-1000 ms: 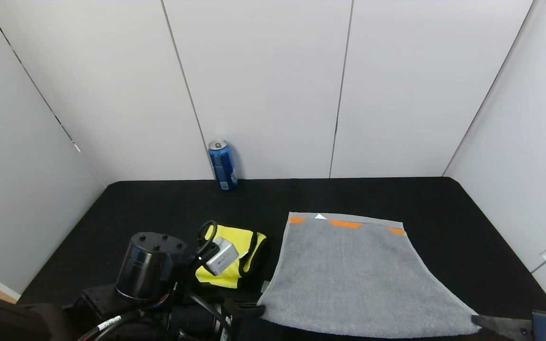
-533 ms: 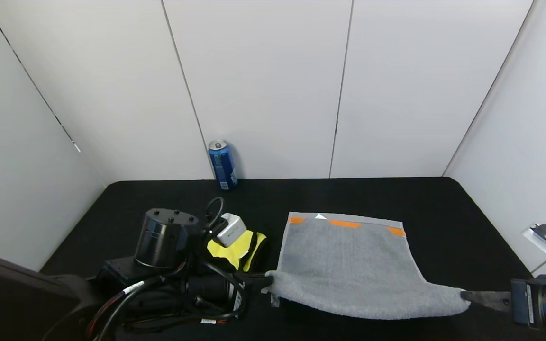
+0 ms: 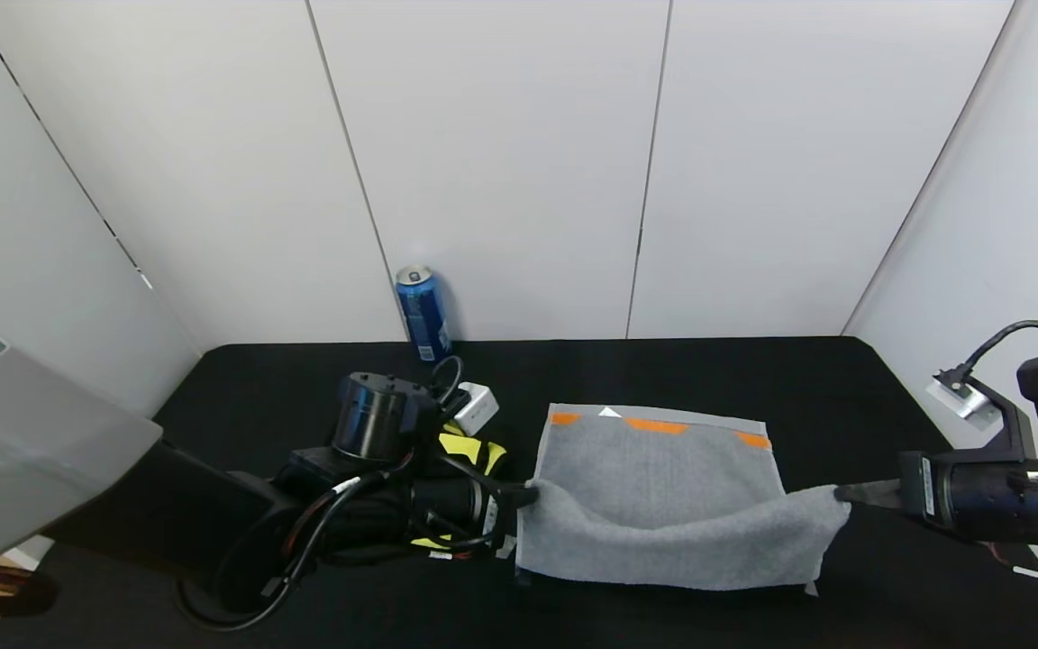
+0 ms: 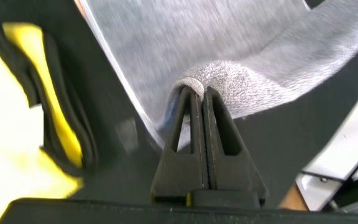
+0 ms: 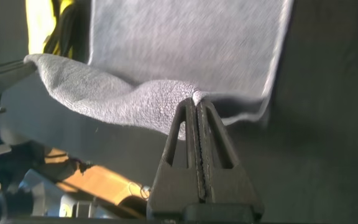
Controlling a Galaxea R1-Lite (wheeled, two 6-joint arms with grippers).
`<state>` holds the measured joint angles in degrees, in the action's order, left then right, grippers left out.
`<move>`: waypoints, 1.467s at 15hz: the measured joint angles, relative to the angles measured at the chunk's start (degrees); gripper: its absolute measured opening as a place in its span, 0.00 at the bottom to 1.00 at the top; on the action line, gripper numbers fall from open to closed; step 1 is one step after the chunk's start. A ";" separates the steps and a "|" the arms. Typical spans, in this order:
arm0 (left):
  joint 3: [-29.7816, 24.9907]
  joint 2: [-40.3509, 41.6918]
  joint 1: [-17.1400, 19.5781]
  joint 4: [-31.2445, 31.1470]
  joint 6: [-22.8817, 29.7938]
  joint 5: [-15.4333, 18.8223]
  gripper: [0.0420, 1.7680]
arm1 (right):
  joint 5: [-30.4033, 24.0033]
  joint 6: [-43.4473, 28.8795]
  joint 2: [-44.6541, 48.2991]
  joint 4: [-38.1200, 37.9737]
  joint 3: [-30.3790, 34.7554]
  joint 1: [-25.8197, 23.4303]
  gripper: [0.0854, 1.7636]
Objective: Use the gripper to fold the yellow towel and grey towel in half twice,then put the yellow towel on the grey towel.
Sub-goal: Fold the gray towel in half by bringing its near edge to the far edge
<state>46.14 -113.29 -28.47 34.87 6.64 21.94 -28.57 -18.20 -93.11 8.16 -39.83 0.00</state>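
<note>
Head view: left gripper point(image 3: 530, 493) and right gripper point(image 3: 839, 493), each clamped on a near corner of the grey towel point(image 3: 663, 469), have carried that raised edge forward since a second ago; first fold under way.

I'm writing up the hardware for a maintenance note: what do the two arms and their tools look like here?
Both arms have black cylindrical links near the wrist; the left arm also has a big light-grey link. The left arm has a round black joint cap with bolts, loose black cables with white tags, and a small silver-white box near the wrist. The right arm has a looping black cable and a silver bracket. The left tool and right tool are matte black tapered wedge-shaped fingers with triangular cut-outs.
</note>
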 joint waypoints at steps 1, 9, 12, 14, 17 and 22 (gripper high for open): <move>1.67 -1.23 0.18 -0.06 0.00 0.02 0.04 | 0.04 0.48 -1.79 0.29 -1.18 -0.30 0.02; 12.86 -9.01 1.84 -1.85 -1.01 0.04 0.04 | 0.02 1.32 -12.13 4.90 -8.18 -1.84 0.02; 15.81 -10.83 3.02 -2.19 -1.04 0.22 0.04 | 0.02 1.32 -15.04 5.25 -10.62 -1.65 0.02; 17.60 -11.46 3.50 -3.75 -1.06 0.30 0.04 | 0.11 1.32 -16.66 5.34 -11.96 -1.48 0.02; 19.19 -12.35 3.61 -5.86 -1.04 0.37 0.04 | 0.22 1.32 -18.35 5.36 -13.47 -1.78 0.02; 20.44 -12.35 3.50 -5.85 -1.01 0.37 0.04 | 0.35 1.43 -20.25 5.80 -14.74 -1.84 0.02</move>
<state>66.59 -125.64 -24.97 29.01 5.63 22.31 -28.22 -16.77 -113.36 13.96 -54.57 -1.84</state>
